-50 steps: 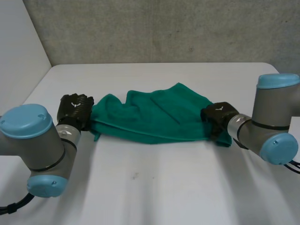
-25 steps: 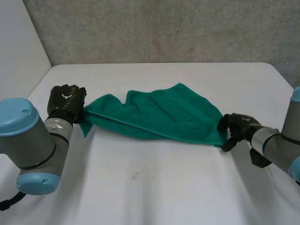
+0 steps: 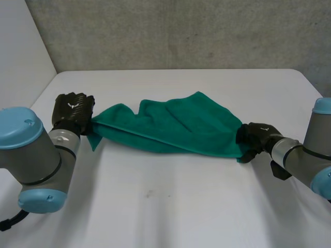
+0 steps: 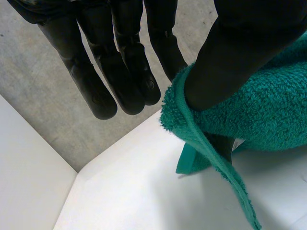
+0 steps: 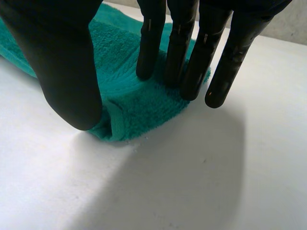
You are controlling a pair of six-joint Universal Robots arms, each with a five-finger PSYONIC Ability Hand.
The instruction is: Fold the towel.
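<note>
The towel (image 3: pixel 176 126) lies rumpled across the middle of the table (image 3: pixel 170 206), drawn out in a long band from about 9 o'clock to 3 o'clock, with a loose flap heaped toward 12.

At the 9 o'clock end the left hand (image 3: pixel 74 111) holds a corner well off the surface. Its thumb (image 4: pixel 230 62) is clamped down over the hem while its fingers (image 4: pixel 124 72) stay straight and clear of the cloth, so the hold looks thin.

At the 3 o'clock end the right hand (image 3: pixel 256 138) sits on the other corner, which is flat on the table. Its straight fingertips (image 5: pixel 180 57) are planted on the pile, the outermost one off the cloth. Its thumb (image 5: pixel 67 72) is set against the hem, where a small ridge has risen. I judge this hand as not yet closed, pressing rather than pinching.

The step seems to be getting both corners so the band can be spread or carried over. To do it well, the right hand should close on that ridge before lifting. Both ends should then rise together, level and lightly taut, because a hard pull could slip the left thumb's hold.
</note>
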